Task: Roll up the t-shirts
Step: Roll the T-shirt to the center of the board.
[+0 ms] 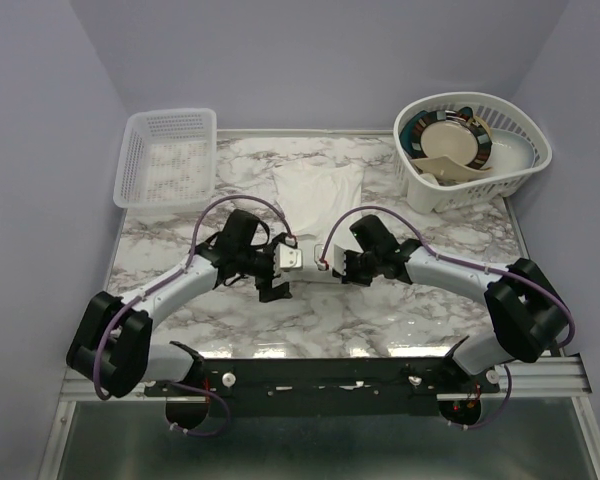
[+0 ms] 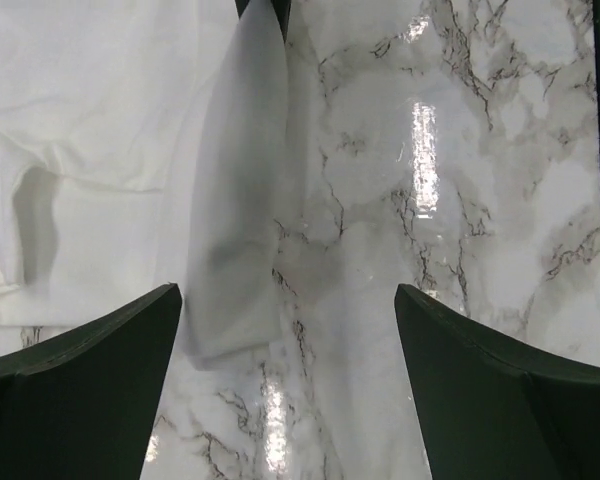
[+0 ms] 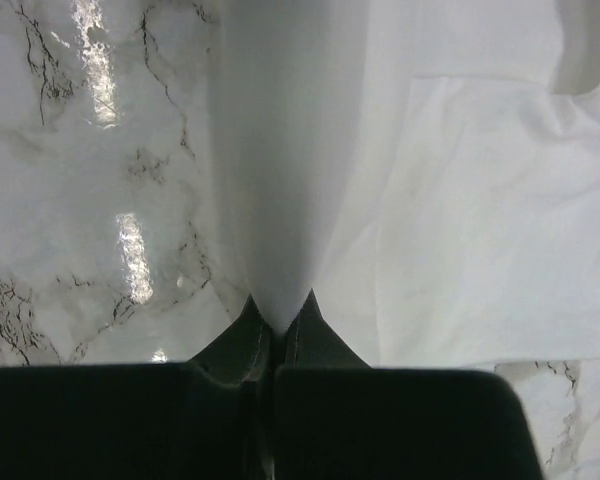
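— How far along is the rolling?
— Hardly begun, by the look of it. One t-shirt (image 1: 320, 195) lies flat on the table (image 1: 400, 320), midway between the lattice basket (image 1: 170, 150) and the basket of dishes (image 1: 475, 145). No rolled part shows, and no second shirt is in view
— And the grippers?
— Both sit at its near edge. The right gripper (image 3: 278, 318) is pinched closed on a raised fold of the cloth. The left gripper (image 2: 285, 292) stands wide open just beside that fold, holding nothing
— Which way does the shirt run?
— Its long axis runs from the table's near side toward the far side, the far end looking wider. Whether collar or hem lies nearest cannot be told, and the whole roll seems left to do
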